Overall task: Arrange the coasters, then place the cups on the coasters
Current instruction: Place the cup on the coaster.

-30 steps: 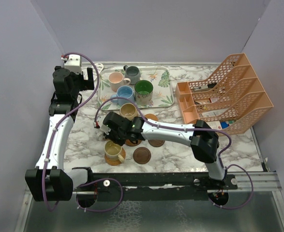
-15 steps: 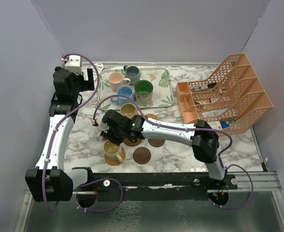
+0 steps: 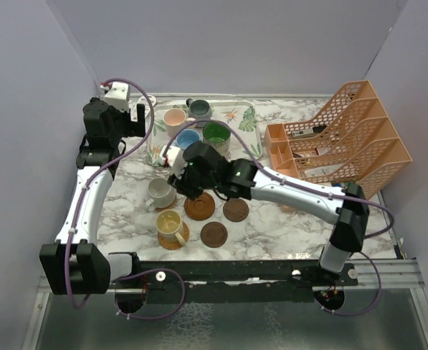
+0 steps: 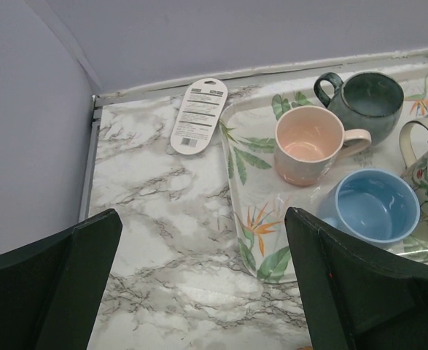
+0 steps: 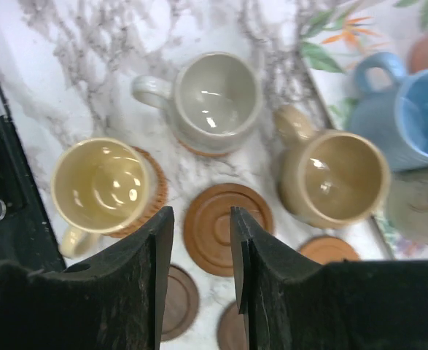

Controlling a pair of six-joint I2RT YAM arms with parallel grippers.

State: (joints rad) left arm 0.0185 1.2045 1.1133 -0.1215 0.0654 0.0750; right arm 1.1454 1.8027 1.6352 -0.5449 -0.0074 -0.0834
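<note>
My right gripper (image 5: 200, 219) (image 3: 185, 181) hangs open and empty over a bare brown wooden coaster (image 5: 227, 227) (image 3: 200, 205). Left of it a cream-white cup (image 5: 217, 98) (image 3: 160, 192) stands on a coaster whose edge barely shows. A yellow cup (image 5: 100, 186) (image 3: 170, 224) sits on a woven coaster (image 5: 155, 197). A tan cup (image 5: 337, 179) stands by the tray's edge. Pink (image 4: 308, 144), grey-blue (image 4: 365, 100), light blue (image 4: 374, 206) and green-inside (image 3: 216, 134) cups are on the leaf-patterned tray (image 4: 254, 219). My left gripper (image 4: 203, 284) (image 3: 136, 117) is wide open over the marble, left of the tray.
Three more bare coasters lie nearby (image 3: 235, 210) (image 3: 214, 234) (image 5: 329, 248). An orange mesh file rack (image 3: 345, 142) fills the back right. A white label tag (image 4: 197, 117) lies by the back wall. Purple walls enclose the table on three sides.
My right gripper opened, left the cream-white cup standing on its coaster and drew back toward the tray. The left arm shifted slightly.
</note>
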